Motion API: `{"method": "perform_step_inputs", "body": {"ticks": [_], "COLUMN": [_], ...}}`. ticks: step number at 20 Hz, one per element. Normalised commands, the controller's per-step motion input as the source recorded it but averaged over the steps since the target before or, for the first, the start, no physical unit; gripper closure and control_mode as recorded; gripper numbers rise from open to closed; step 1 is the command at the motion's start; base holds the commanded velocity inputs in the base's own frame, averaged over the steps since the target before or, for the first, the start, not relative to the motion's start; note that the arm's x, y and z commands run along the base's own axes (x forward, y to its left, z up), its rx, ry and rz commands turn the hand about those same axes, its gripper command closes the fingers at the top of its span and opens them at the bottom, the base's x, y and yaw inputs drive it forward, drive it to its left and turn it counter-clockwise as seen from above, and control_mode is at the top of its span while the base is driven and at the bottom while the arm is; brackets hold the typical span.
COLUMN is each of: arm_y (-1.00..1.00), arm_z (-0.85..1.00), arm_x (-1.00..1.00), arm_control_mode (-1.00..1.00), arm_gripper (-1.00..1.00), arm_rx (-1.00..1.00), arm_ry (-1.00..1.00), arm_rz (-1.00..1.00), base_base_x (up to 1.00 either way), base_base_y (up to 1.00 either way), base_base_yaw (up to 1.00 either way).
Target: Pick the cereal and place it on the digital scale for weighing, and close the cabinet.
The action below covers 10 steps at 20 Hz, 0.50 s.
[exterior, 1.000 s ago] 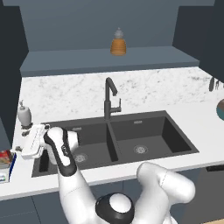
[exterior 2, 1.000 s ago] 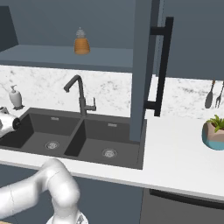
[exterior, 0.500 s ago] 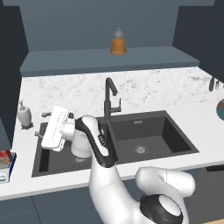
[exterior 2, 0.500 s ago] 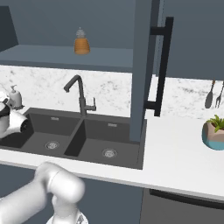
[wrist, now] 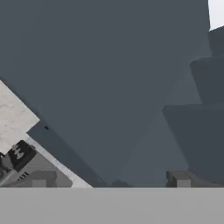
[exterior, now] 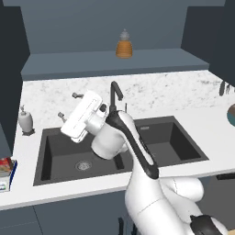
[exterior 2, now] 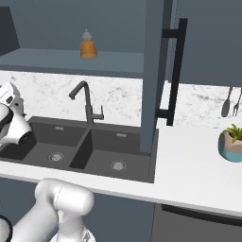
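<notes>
We see the gripper (exterior: 68, 105) raised over the sink (exterior: 55, 151), fingers spread wide and holding nothing; the cereal (exterior: 4, 166) sits on the digital scale (exterior: 6, 181) at the counter's left edge (both cut off by the frame); the cabinet (exterior 2: 152, 71) door stands open, hiding the wall behind it.

No legible txt, labels, nos. or signs on anything.

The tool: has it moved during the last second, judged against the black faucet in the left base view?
Yes. The open, empty tool has swung rightward and upward, from the sink's left edge toward the faucet.
</notes>
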Motion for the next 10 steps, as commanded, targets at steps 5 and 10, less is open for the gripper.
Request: {"method": "perform_step_inputs", "body": {"ticks": [5,10], "arm_y": [-0.99,-1.00], "arm_z": [0.89,0.73], "arm_x": [-0.48,-0.60], "arm_control_mode": [-1.00,-1.00], "arm_gripper": [-1.00,-1.00], "arm_rx": [0.03,0.04], "arm_ry": [0.08,0.00], "arm_rz": [-0.43,-0.25], "base_base_x": [0.00,0.00], "base_base_y": [0.00,0.00], "base_base_yaw": [0.00,0.00]}}
